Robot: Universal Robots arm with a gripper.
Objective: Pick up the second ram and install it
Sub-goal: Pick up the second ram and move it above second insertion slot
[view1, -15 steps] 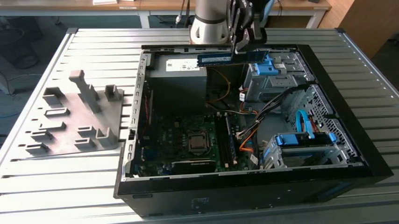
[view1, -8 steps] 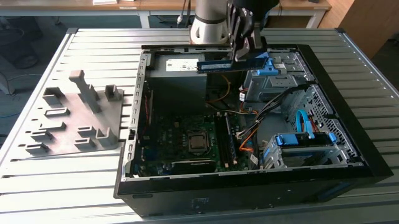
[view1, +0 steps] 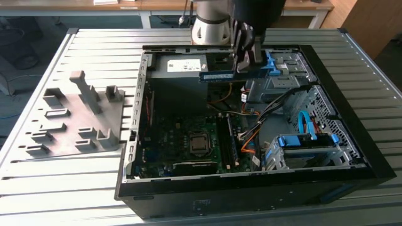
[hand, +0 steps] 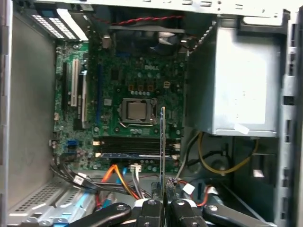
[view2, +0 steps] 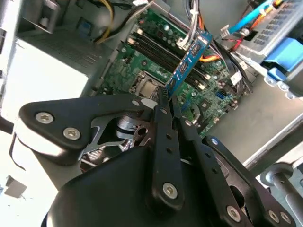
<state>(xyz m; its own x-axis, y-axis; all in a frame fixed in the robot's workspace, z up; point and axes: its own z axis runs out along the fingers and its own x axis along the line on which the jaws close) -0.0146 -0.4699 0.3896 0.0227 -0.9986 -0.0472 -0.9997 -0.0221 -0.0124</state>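
While the slatted table [view1: 63, 188] carries the open computer case [view1: 251, 193] and, outside the case toward the exterior view's left, the grey fixture plate [view1: 69, 127], the motherboard [view1: 182, 141] lies flat on the case floor. Above the case's far side hangs the gripper [view1: 247, 66], fingers pinched narrow on the middle of the second ram [view1: 221, 76], held in the air over the case interior, clear of the memory slots [hand: 128, 142].
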